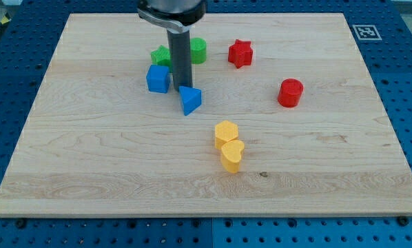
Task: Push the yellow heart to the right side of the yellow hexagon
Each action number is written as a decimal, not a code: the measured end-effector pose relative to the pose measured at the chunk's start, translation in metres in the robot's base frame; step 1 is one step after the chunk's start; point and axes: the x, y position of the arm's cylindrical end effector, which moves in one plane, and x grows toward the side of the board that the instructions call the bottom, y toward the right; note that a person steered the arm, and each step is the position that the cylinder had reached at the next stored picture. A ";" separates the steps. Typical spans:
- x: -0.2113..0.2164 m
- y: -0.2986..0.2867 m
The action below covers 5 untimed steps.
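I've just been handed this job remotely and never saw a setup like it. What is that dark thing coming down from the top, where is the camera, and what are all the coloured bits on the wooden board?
There is one camera view, looking down at a slant on a wooden board; where it is mounted is not on record. The dark thing is the robot arm's straight rod. It has no gripper and holds nothing; it only pushes blocks with my tip. My tip sits between the blue cube on the view's left and the blue triangle just below it. Behind the rod are two green blocks, partly hidden. Toward the view's right are a red star and a red cylinder. Lower down, the yellow hexagon and the yellow heart touch, the heart nearer the view's bottom. My tip is well away from both.
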 end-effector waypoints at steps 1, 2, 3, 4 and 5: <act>0.010 0.015; 0.010 0.064; 0.029 0.114; 0.069 0.121; 0.127 0.121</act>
